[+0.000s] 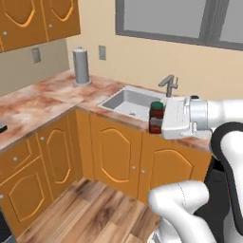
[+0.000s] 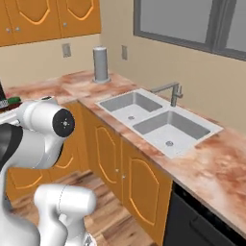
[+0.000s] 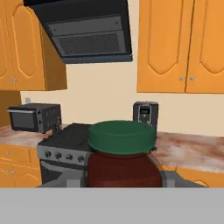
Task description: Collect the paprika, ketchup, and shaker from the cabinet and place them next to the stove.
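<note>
My gripper (image 1: 159, 118) is shut on the paprika (image 1: 156, 116), a squat dark-red jar with a green lid, held in the air in front of the sink counter. In the hand view the paprika (image 3: 122, 153) sits large at the bottom centre, between the gripper (image 3: 122, 178) fingers. Beyond it, across the room, stands the black stove (image 3: 65, 146) with its row of knobs. The ketchup, the shaker and the plain-sided cabinet are out of view.
A double sink (image 1: 124, 102) with faucet (image 1: 168, 84) is set in the marbled counter (image 1: 38, 102); a paper towel roll (image 1: 81, 66) stands in the corner. By the stove are a microwave (image 3: 35, 117), a coffee machine (image 3: 145, 113) and a range hood (image 3: 87, 30).
</note>
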### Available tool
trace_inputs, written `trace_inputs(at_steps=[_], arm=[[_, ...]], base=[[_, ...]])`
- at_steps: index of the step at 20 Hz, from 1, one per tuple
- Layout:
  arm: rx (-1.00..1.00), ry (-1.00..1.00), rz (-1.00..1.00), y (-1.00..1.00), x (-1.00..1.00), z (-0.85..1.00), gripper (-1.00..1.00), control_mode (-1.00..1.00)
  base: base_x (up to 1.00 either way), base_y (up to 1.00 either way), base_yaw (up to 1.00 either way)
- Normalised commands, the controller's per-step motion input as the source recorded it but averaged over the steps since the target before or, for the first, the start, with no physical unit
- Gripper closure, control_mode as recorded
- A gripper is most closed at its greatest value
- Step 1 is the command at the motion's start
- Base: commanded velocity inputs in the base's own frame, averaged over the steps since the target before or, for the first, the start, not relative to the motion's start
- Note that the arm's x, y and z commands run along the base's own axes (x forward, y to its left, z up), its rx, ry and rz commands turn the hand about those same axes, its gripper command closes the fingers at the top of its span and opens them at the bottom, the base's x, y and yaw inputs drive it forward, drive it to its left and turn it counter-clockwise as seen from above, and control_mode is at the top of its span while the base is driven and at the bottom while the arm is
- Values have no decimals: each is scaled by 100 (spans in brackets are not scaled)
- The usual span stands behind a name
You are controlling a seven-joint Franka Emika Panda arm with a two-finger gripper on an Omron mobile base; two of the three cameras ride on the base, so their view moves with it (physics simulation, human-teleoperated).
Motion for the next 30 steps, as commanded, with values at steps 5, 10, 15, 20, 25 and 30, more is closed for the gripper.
trace_inputs(at_steps=[5,10,15,20,25,30], arm=[[0,0,0,0,0,0,100,100],[0,0,0,0,0,0,100,100],[0,0,0,0,0,0,100,100],[0,0,0,0,0,0,100,100],[0,0,0,0,0,0,100,100],[0,0,0,0,0,0,100,100]], base=[[10,89,42],[54,59,40],[66,14,35],[47,11,34],[56,5,38],[67,0,31]])
